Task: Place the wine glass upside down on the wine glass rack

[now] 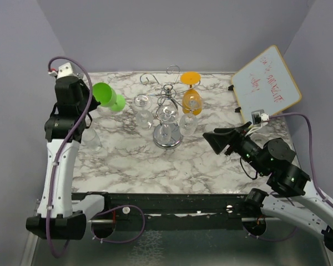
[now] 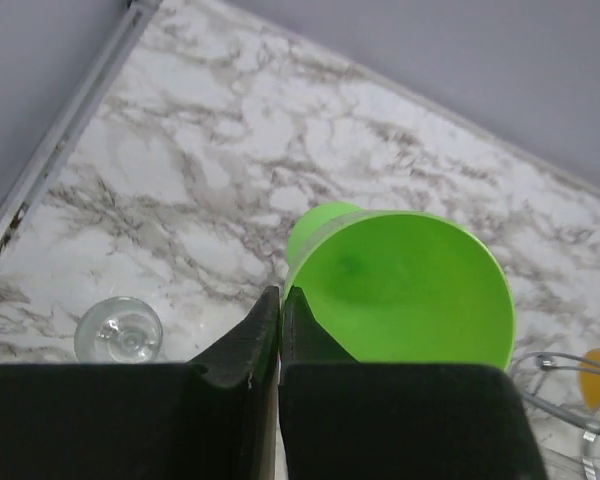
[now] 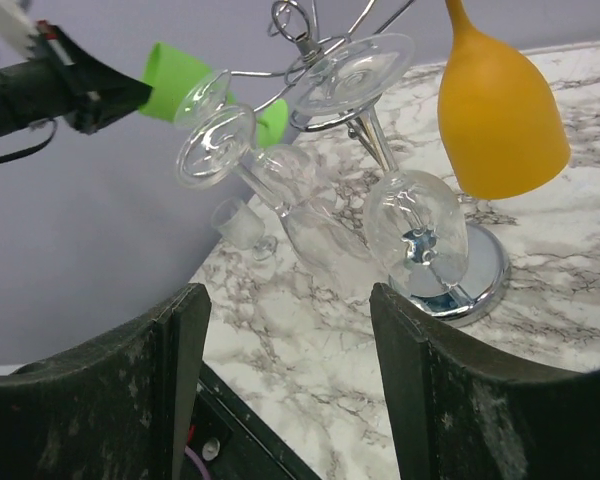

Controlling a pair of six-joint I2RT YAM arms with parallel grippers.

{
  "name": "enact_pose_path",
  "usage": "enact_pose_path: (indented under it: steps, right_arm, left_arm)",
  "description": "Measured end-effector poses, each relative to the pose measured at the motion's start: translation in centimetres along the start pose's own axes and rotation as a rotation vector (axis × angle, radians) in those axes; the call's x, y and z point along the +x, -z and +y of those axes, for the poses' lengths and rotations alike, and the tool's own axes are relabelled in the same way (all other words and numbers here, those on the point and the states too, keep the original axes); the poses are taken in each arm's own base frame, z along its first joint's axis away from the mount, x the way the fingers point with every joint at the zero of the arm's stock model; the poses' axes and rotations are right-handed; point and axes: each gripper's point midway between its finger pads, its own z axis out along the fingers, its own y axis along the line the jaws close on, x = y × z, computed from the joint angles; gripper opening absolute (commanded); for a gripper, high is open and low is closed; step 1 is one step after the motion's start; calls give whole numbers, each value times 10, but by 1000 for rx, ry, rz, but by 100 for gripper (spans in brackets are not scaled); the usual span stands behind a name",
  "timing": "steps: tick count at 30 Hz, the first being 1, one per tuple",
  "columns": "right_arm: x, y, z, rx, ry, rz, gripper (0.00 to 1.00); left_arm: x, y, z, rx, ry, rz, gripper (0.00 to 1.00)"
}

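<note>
Green wine glass (image 1: 108,97) in left hand (image 2: 281,302)

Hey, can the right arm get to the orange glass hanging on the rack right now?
Probably yes. The right end effector is open and faces the rack; the orange glass hangs on its near side with nothing in between.

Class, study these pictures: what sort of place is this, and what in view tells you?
Most likely a robotics lab cell, not a home: two robot arms bolted at the near edge of a marble-patterned table, plain grey walls boxing it in, a small whiteboard leaning against the wall.
</note>
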Motion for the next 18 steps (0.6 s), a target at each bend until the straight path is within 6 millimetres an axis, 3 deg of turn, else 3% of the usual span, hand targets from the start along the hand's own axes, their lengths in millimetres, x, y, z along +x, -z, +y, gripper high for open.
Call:
enact_pose_path:
  steps: [3, 6, 9, 14, 18]
  right_arm:
    - [-7, 1, -1, 25, -38, -12, 70]
    - [-18, 3, 4, 32, -73, -30, 71]
    - [-29, 5, 10, 19, -97, -50, 74]
    - [-36, 4, 16, 9, -138, -61, 78]
    - [-37, 1, 20, -4, -179, -65, 78]
  left_arm:
    - [-42, 41, -9, 44, 47, -135, 0]
    - [-83, 96, -20, 117, 114, -283, 0]
    - [-110, 138, -29, 185, 162, -383, 0]
    - [-134, 190, -52, 348, 212, -455, 0]
    - [-130, 211, -85, 546, 236, -398, 0]
